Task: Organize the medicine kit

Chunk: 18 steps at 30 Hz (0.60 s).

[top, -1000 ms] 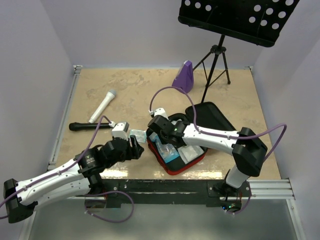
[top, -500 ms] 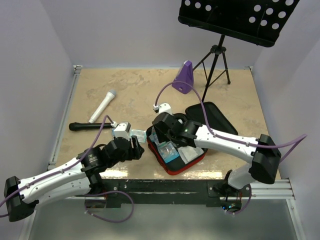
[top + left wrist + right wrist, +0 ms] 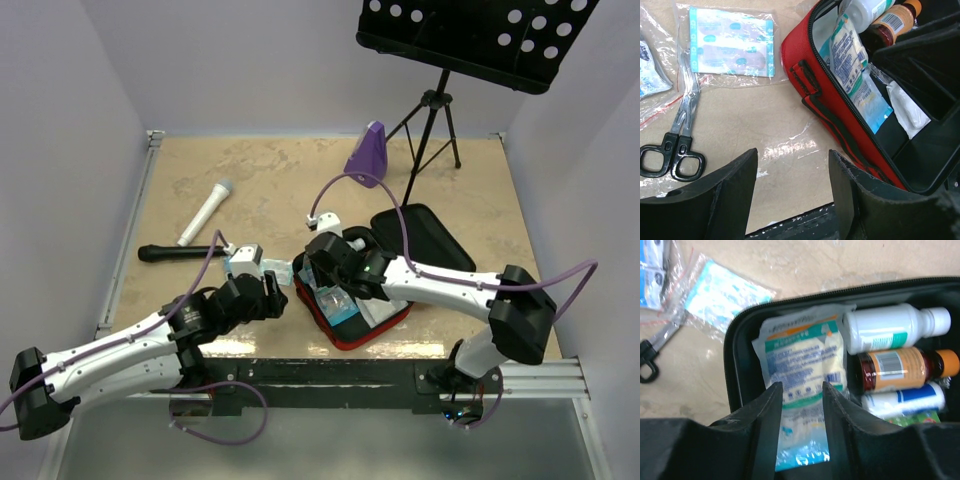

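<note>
Right gripper: my right gripper (image 3: 800, 407) hung with its fingers parted narrowly and nothing between them, just above the white-and-teal sealed gauze packet (image 3: 800, 357).
Left gripper: my left gripper (image 3: 792, 172) stood wide and empty over the beige table (image 3: 755, 115), just beside the kit's red wall.
Kit: the soft red zip-up medicine kit (image 3: 837, 122) lay open between my arms, near the table's near edge — packet, white plastic bottle (image 3: 890, 327) and amber bottle (image 3: 895, 371) inside.
Outside: black-handled steel scissors (image 3: 682, 125) and a clear bag of plasters (image 3: 732, 47) lay to its left.
Risk: closing here might pinch only slippery film and drag the packet out; my arms were close — reaching for the scissors could nudge the kit.
</note>
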### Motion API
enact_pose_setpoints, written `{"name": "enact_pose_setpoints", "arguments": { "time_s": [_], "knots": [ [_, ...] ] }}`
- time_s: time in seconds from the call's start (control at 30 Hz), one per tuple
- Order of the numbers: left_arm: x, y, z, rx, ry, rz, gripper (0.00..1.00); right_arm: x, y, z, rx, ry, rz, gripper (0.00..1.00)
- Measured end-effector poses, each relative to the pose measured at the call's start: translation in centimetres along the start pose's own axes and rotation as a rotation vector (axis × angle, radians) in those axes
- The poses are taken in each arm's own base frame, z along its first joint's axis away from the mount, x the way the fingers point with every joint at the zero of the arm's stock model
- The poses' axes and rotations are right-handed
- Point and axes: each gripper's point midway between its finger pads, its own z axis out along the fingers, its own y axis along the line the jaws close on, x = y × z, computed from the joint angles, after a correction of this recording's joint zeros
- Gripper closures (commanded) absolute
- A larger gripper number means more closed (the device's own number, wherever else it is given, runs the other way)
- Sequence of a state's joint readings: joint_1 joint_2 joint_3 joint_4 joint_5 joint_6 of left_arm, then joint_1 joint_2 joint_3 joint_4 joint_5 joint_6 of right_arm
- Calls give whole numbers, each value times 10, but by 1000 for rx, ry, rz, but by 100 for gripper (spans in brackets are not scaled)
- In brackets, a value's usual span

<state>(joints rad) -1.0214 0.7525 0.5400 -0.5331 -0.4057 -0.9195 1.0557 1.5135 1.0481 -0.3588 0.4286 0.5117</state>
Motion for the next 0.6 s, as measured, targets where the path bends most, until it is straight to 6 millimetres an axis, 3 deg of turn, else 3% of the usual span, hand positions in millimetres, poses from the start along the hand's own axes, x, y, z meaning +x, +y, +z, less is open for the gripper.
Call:
{"name": "enact_pose_setpoints", "arguments": {
  "time_s": [0.17,0.37,0.6],
  "knots": [
    [1,0,1,-6,1,-12,37,-5,3,24,7,-26,23,65],
    [-3,2,-1,-16,-18,-44,37,22,4,62,39,40,-5,68],
    [-8,11,-3,-54,-49,-83,37,30,5,60,7,38,6,68]
  ]
}}
